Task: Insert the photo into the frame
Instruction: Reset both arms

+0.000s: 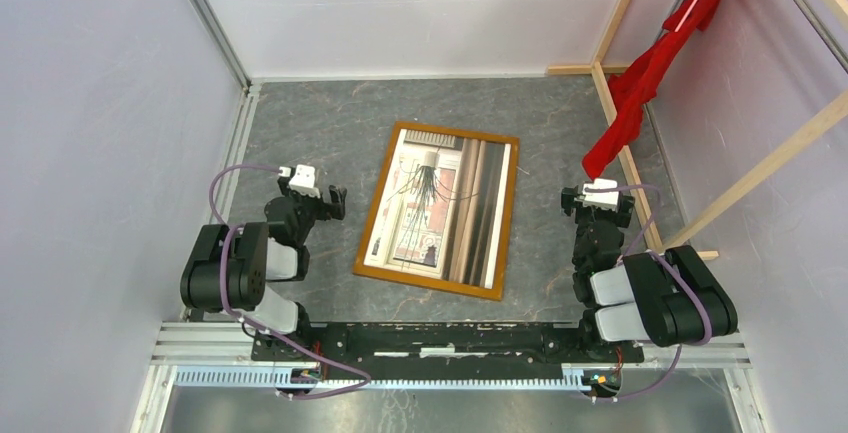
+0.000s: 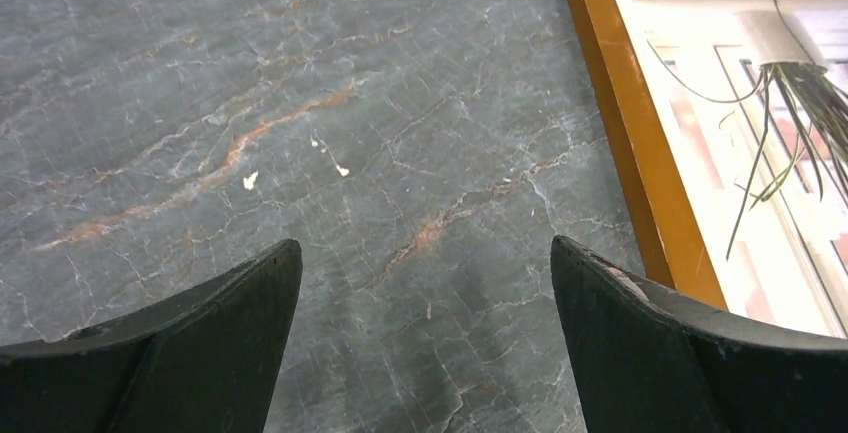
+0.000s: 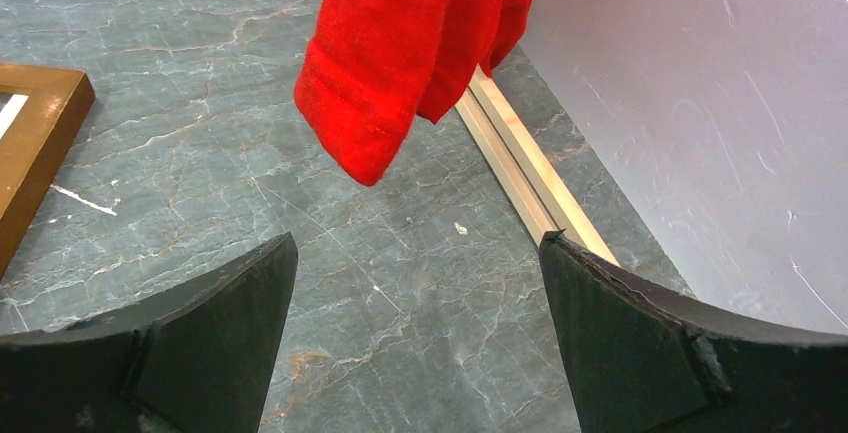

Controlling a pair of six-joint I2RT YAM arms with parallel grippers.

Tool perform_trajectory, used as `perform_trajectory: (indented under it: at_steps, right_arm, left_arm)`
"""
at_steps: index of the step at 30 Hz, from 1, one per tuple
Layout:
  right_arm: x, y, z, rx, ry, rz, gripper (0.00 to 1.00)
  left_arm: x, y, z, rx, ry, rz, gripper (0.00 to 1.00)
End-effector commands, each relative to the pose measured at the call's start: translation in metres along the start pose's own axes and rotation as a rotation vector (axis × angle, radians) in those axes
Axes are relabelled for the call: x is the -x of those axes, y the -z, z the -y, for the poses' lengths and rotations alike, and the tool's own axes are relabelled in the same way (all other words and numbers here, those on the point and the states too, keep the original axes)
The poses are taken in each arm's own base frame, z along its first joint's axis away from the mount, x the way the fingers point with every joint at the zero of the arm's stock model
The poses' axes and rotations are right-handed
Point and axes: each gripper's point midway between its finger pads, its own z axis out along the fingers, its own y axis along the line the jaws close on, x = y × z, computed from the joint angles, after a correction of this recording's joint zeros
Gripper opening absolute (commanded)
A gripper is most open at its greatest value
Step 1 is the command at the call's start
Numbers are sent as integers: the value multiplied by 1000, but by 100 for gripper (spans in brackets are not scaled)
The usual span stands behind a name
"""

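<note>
One camera looks steeply down on the whole tabletop (image 1: 320,113). Both wrist cameras skim close above it, each catching an edge of the frame (image 1: 375,208).

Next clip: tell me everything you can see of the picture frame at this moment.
The frame is a large rectangle of thin orange-brown wood with a smooth, slightly shiny face and mitred-looking corners. It lies flat near the middle of the grey marbled table, long sides running front to back, with its far end skewed a little to the right. The photo of a spiky plant by a window shows inside its opening. Apart from table and photo, nothing touches it.
</note>
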Motion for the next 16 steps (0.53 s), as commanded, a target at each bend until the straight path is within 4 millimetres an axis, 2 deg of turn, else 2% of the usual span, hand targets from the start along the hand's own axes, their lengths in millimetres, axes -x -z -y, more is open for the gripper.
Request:
perform_trajectory:
  at_steps: [1,16]
  right_arm:
    - [-28,23,5,20,26,-66,98]
    - [-28,23,5,19,25,-64,98]
  left_arm:
    - [31,-6,-6,30,-2,110,100]
    - [31,-8,-7,30,4,108,100]
